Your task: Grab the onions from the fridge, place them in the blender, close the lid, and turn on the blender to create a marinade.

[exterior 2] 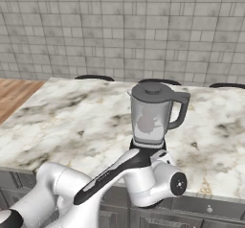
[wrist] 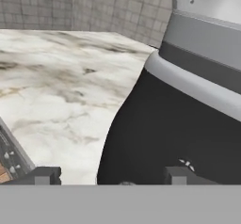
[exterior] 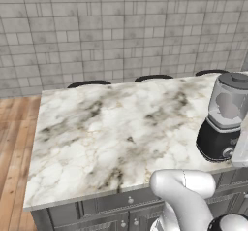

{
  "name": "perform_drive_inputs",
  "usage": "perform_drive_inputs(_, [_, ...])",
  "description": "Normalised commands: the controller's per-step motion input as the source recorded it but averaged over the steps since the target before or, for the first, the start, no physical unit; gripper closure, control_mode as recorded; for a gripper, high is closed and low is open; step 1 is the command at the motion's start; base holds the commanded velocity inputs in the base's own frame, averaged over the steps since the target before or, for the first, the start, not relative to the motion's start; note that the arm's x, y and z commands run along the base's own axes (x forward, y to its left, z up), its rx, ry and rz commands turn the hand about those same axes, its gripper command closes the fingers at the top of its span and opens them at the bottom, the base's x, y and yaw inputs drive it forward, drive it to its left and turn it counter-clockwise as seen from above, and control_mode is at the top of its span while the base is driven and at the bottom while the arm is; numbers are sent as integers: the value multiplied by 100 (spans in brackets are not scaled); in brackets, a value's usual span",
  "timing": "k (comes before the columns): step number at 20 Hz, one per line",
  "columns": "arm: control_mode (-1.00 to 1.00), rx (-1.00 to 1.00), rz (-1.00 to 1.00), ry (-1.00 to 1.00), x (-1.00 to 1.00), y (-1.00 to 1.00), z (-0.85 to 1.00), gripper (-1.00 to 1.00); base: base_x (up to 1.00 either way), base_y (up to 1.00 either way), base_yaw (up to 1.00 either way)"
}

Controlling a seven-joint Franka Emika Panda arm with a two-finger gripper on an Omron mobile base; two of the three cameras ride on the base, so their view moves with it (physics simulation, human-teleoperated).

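The blender [exterior: 215,142] stands on the marble counter [exterior: 106,133] near its front right edge. Its translucent jar [exterior 2: 150,121] carries the dark lid [exterior 2: 153,89], which sits flat on top. Through the jar wall the onions [exterior 2: 145,123] show as a dim rounded lump. In the hand view the black base [wrist: 179,133] looms close. My gripper [wrist: 113,176] is right in front of it, open, the left fingertip [wrist: 43,175] over the marble beside the base and the right one before its lower front, with nothing held. My white hand covers the base in the right base view. The fridge is out of view.
Three dark stool backs [exterior: 88,83] rise behind the counter's far edge, before a grey tiled wall. Dark panelled drawers [exterior: 101,208] run under the near edge. Wooden floor [exterior: 14,142] lies to the left. The marble left of the blender is bare.
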Motion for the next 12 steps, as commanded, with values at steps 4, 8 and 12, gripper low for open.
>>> perform_drive_inputs(4, [-100, 0, 0, -1, 22, -6, -16, -100, 0, 0, 0])
perform_drive_inputs(8, [-100, 0, 0, -5, 18, -4, -4, -100, 0, 0, 0])
perform_drive_inputs(12, [-100, -1, 0, -6, 11, 0, 1, -100, 0, 0, 0])
